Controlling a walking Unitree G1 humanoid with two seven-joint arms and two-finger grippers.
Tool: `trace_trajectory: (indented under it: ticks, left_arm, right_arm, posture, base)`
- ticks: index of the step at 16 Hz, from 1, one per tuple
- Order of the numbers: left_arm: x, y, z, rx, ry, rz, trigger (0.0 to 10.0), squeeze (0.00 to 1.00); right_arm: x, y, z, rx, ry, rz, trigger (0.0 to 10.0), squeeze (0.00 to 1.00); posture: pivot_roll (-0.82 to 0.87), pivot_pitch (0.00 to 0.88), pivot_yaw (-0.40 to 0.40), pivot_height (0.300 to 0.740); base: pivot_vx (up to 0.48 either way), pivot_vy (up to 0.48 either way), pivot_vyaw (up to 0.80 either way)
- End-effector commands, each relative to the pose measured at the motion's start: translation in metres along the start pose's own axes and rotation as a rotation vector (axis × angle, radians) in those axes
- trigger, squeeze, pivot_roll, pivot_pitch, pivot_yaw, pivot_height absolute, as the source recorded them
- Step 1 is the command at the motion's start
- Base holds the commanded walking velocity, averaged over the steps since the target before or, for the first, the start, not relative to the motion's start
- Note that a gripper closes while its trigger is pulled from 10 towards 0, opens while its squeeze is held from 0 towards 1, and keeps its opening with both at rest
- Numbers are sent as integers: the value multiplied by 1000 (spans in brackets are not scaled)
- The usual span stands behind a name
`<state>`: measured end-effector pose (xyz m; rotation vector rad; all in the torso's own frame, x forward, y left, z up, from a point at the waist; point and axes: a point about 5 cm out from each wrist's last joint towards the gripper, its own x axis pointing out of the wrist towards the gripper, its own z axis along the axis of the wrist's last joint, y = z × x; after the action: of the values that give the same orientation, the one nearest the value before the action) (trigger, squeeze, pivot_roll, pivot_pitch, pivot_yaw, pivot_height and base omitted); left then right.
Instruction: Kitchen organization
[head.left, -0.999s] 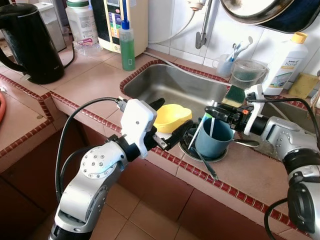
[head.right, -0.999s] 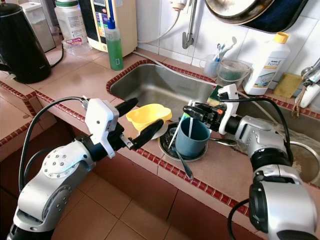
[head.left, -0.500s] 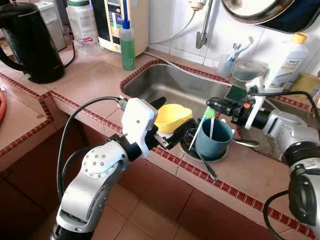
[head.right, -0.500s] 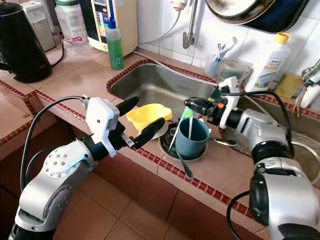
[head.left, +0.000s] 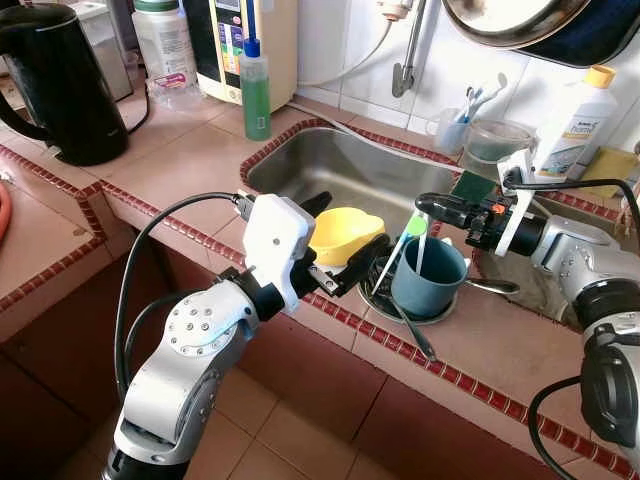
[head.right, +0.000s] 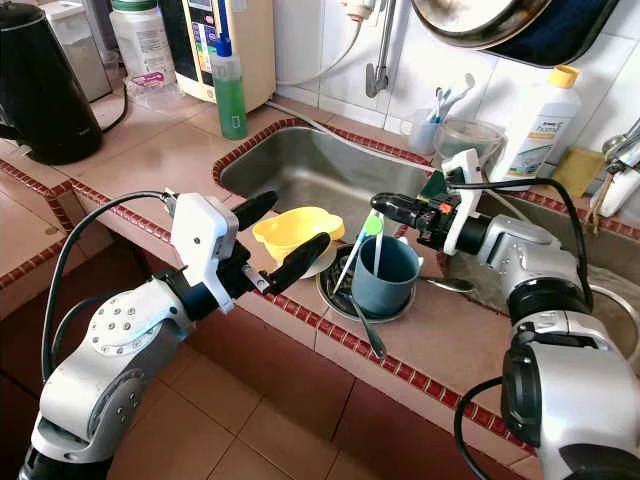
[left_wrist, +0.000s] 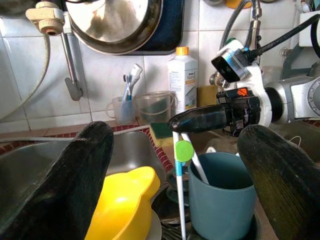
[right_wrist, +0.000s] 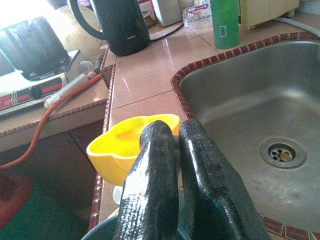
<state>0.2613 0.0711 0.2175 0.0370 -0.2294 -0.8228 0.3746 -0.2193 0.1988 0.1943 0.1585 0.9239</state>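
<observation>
My right gripper (head.right: 385, 208) hovers above the blue cup (head.right: 383, 275) on the worktop (head.right: 440, 340), jaws together on the top of the white sticks with the green disc. My left gripper (head.right: 285, 237) flanks the yellow bowl (head.right: 293, 231), jaws apart.

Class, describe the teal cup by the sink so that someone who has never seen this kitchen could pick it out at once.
Find the steel sink set in the tiled counter. On its front ledge sits a stack of dishes, with a yellow bowl on one side and the teal cup beside it. The cup is the only upright blue-green vessel there, and a pair of joined white sticks with a green disc straddles its rim.
</observation>
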Motion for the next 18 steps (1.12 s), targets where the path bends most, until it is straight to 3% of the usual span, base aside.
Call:
trace_trajectory:
  ticks: [1,2,3,9,18]
  left_arm:
    - [2,-3,7,16,-28,-16,10000,0]
    - [3,-3,8,15,-31,-16,10000,0]
    - [3,-2,8,12,-33,-15,10000,0]
    - [3,-1,9,11,-35,-13,10000,0]
    - [5,2,9,-1,-36,-2,10000,0]
  right_arm:
    - [-4,-1,8,-18,-7,11,0,0]
    - [-4,0,11,-17,-19,18,0,0]
    - [-4,2,18,-13,-44,51,10000,0]
    - [-3,8,40,14,-134,139,10000,0]
    - [-12,13,83,-41,-228,176,10000,0]
  posture:
    - [-108,15,-63,740]
    - [-109,17,-63,740]
    - [-110,21,-61,740]
    - [-117,34,-59,740]
    - [-121,32,-57,740]
  base:
    - [0,0,0]
    - [0,0,0]
    - [0,0,0]
    - [0,0,0]
    - [0,0,0]
